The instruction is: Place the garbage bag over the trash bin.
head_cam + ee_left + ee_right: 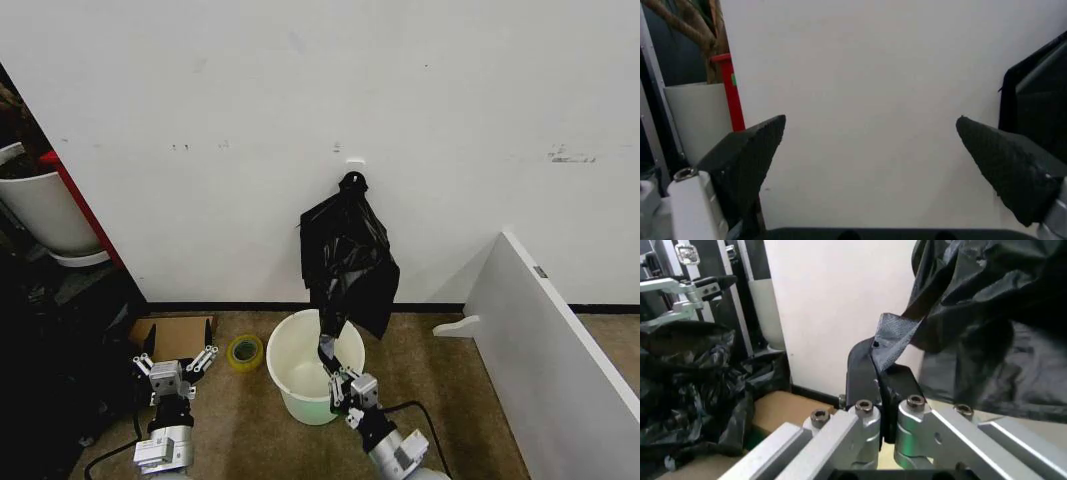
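The right gripper [327, 352] is up over the trash bin [305, 395], its fingers [863, 365] pinched tight on a low corner of the garbage bag [348, 262]. The bag hangs black and crinkled against the white wall [450, 100], rising from the fingers to a knotted bunch [351, 181] at a small hook on the wall, so most of it billows above and just beyond the grasp. In the right wrist view the pinched flap shows greyish between the two dark fingers, with the rest of the bag [993, 325] bulging close beside them.

The bin stands on the brown carpet right below those fingers, round and white, open mouth up, nothing draped on its rim; the bag's lower edge dangles just above the far side of the opening.

The left gripper [176, 357] is held high, well apart from the bin, fingers [747, 160] spread wide with nothing between them. Just ahead of them lies a flat piece of cardboard [172, 335], and between that gripper and the bin a roll of yellow-green tape [245, 351] lies on the floor. Off beyond the right gripper, a white board [550, 330] leans along the floor.
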Available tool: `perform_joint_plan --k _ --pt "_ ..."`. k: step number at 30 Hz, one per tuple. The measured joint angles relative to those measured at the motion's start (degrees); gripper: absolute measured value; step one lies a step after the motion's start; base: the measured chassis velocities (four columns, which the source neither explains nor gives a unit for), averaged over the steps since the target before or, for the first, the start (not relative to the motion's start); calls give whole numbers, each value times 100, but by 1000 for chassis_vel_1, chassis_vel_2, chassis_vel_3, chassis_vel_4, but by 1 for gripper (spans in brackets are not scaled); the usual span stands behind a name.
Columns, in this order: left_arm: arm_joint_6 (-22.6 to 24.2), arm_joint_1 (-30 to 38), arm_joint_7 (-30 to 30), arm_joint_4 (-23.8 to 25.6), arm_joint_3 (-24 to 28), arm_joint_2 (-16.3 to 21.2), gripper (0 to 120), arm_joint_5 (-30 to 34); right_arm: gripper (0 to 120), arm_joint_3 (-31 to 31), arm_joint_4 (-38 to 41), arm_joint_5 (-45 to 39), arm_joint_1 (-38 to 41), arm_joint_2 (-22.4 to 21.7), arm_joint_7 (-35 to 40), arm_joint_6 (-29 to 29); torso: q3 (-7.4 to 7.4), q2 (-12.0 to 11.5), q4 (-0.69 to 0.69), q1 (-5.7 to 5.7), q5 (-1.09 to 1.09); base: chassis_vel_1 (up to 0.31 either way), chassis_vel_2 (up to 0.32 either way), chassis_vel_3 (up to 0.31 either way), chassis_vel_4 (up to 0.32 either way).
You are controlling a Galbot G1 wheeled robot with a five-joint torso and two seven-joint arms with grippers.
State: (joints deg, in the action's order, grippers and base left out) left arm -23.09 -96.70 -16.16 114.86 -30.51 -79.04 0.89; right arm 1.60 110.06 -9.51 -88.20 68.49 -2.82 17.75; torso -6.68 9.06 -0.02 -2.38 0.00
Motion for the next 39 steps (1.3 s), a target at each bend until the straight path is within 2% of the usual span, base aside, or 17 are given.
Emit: perform_joint_plan --k 17,23,29,32,33,35,37,39 --pt "4 43 0 -55 72 -22 100 -9 0 81 -82 523 -278 3 -86 488 0 0 0 0 0 0 0 0 0" --pt "3 45 0 -48 105 13 100 -8 0 87 -107 500 -149 53 -46 477 0 0 1 0 0 0 0 0 0" --pt "152 131 112 213 305 342 100 216 0 149 -113 381 79 131 13 351 -1 0 2 -1 -1 0 0 0 0" --pt "275 280 259 412 426 629 100 357 0 154 -128 414 156 143 34 323 0 0 -2 -1 0 0 0 0 0" --pt "369 336 302 506 508 749 100 510 0 155 -152 457 171 147 44 320 -1 0 3 -1 -2 0 0 0 0" --pt "415 368 332 554 552 826 100 587 0 156 -162 481 180 150 47 318 -1 0 5 -1 -2 0 0 0 0" --pt "700 652 570 935 775 1534 100 1168 0 162 -204 651 215 179 64 320 0 0 0 -1 0 0 0 0 0" --pt "767 730 626 1005 820 1747 100 1350 0 168 -211 691 222 186 67 323 -1 0 0 -1 1 0 0 0 0"
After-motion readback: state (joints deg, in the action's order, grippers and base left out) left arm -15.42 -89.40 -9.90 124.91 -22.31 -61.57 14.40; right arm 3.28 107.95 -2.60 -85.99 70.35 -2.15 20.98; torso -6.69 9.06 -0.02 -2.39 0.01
